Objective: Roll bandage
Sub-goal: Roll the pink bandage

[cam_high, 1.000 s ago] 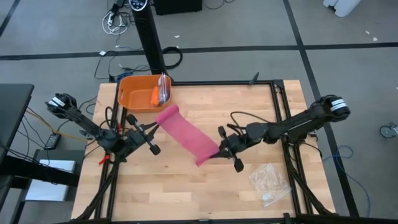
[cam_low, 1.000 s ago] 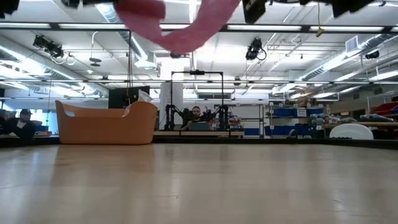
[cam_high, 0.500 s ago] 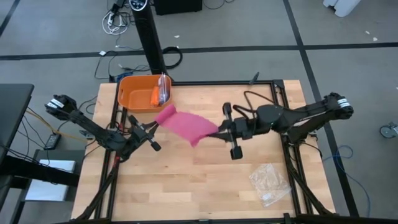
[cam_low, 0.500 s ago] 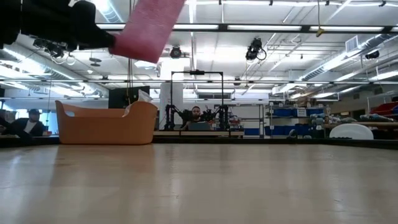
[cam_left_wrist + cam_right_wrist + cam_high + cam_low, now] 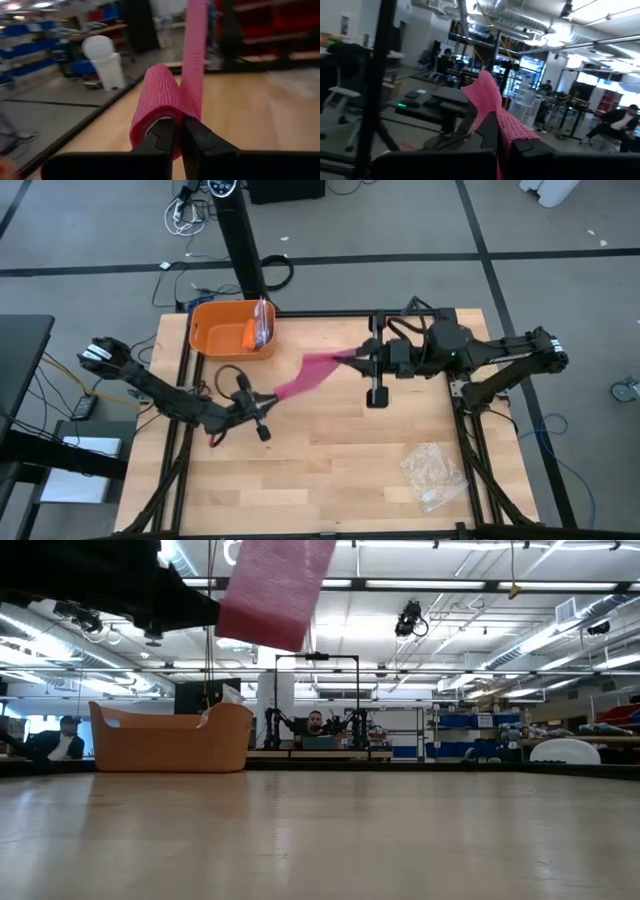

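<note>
Magenta-pink cloth, the bandage point(image 5: 312, 370), stretches in the air across the middle of the high view, from lower left to upper right, above the wooden counter point(image 5: 330, 470). The left gripper point(image 5: 262, 402) holds its lower-left end, and the right gripper point(image 5: 362, 358) holds the upper-right end. An orange tub point(image 5: 222, 328) sits at the counter's upper left corner, and a clear plastic bag point(image 5: 433, 473) lies at the lower right.

From the low view, the bandage point(image 5: 272, 590) hangs at the top of the frame, left of centre, beside a dark arm at the upper left. The orange tub point(image 5: 170, 738) stands at the left on the counter point(image 5: 320, 835).

At the left wrist, the fingers point(image 5: 160, 137) are pressed together on the bandage point(image 5: 160, 97), pinching it where a short rolled part meets the strip that rises to the frame's top.

At the right wrist, the fingers point(image 5: 489, 127) pinch the bandage point(image 5: 492, 105), whose cloth bunches to a peak above them. People sit in the room beyond.
</note>
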`<action>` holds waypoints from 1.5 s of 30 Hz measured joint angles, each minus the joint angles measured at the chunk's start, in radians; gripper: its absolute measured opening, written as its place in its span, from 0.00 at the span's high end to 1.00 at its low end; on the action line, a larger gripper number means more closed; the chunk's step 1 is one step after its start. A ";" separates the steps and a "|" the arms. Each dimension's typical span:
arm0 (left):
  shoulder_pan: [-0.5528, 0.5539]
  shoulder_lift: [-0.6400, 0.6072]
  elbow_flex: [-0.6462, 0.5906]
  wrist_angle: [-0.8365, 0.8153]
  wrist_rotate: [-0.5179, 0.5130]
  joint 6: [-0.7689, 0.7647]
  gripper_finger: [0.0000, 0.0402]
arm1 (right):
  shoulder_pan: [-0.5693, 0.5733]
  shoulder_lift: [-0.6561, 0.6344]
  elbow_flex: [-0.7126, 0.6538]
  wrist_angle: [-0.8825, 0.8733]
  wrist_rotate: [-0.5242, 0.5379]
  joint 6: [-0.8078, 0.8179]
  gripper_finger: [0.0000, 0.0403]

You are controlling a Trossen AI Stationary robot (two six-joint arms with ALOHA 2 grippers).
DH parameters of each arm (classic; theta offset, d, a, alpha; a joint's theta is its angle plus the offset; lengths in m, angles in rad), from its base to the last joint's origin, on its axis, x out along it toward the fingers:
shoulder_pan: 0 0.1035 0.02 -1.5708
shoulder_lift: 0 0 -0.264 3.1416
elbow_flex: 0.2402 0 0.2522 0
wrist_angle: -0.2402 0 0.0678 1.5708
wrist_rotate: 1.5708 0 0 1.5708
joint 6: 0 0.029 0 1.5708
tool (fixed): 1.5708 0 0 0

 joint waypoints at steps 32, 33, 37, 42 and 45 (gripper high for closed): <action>-0.063 0.175 0.405 -0.148 0.333 0.231 0.95 | -0.425 0.097 0.009 -0.294 -0.121 0.254 0.96; -0.066 0.175 0.405 -0.152 0.333 0.230 0.95 | -0.424 0.106 0.009 -0.302 -0.121 0.275 0.94; -0.076 0.175 0.405 -0.163 0.332 0.226 0.95 | -0.425 0.135 0.009 -0.361 -0.152 0.315 0.87; -0.091 0.175 0.405 -0.157 0.333 0.226 0.95 | -0.424 0.147 0.009 -0.430 -0.207 0.340 0.74; -0.096 0.175 0.405 -0.156 0.333 0.223 0.95 | -0.425 0.142 0.009 -0.441 -0.213 0.342 0.66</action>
